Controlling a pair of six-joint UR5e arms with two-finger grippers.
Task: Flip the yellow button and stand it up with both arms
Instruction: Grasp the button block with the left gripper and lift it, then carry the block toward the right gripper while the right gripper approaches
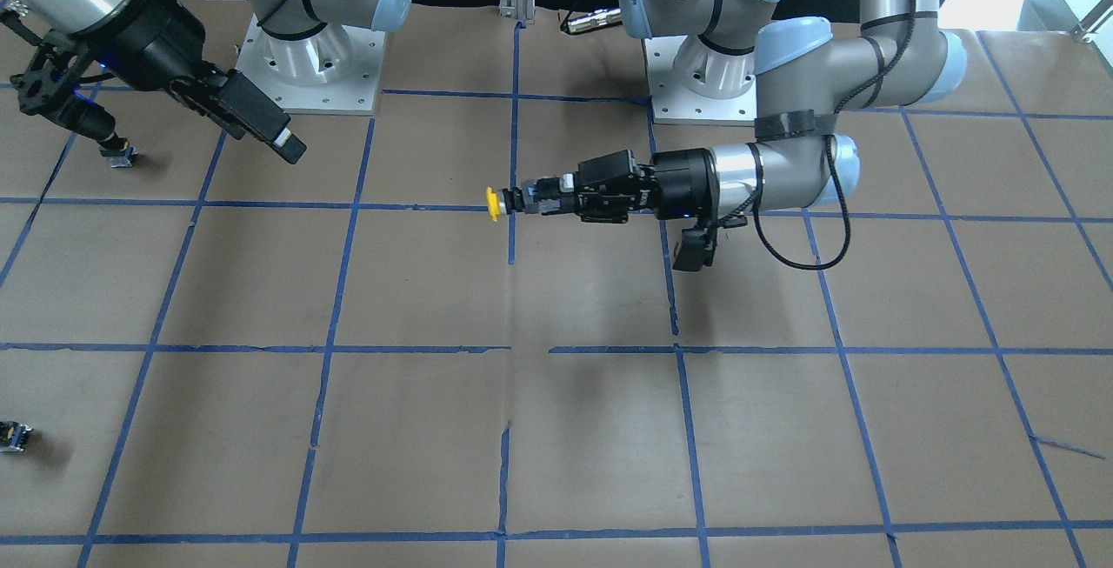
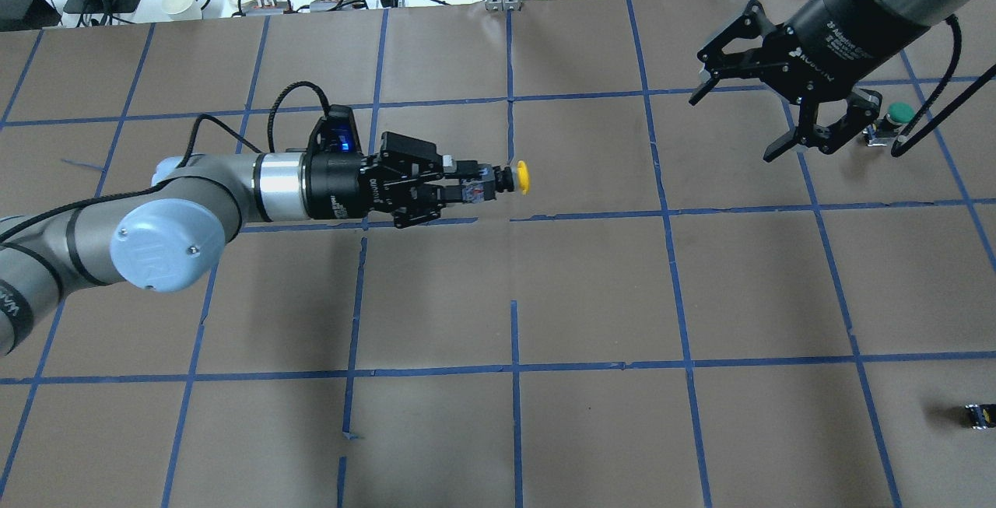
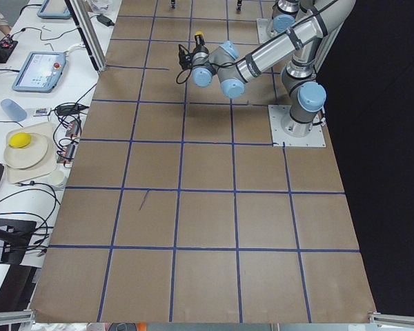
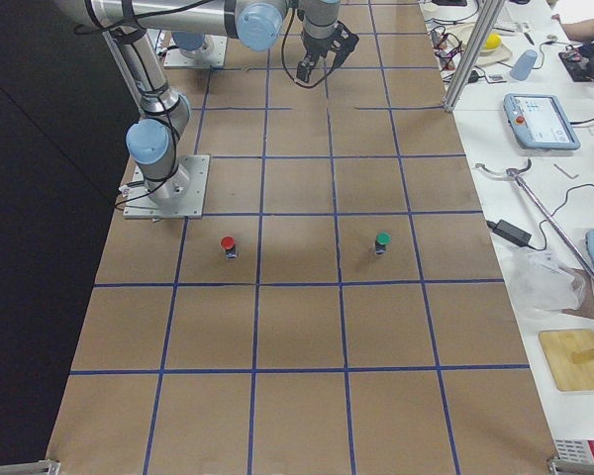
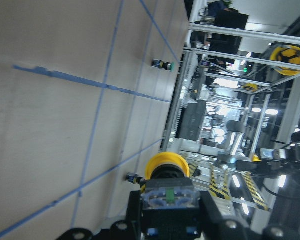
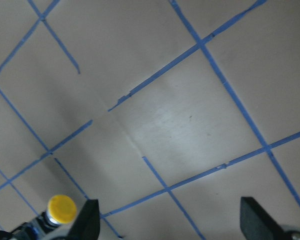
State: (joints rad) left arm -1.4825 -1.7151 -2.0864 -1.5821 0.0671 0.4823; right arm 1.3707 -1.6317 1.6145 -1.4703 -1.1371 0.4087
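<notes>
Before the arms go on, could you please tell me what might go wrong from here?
The left gripper holds the yellow button sideways in mid-air by its base; a slip could drop it. Only the cap and a short neck stick out, leaving the open right gripper little to grasp, so the two grippers might collide or knock the button loose.

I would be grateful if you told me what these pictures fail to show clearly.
- Yellow mushroom-capped button: overhead, its base is partly covered by the left gripper's shut fingers.
- Green-capped button: overhead, its base sits partly behind the open right gripper.
- Small black block: overhead, too small to identify.
</notes>
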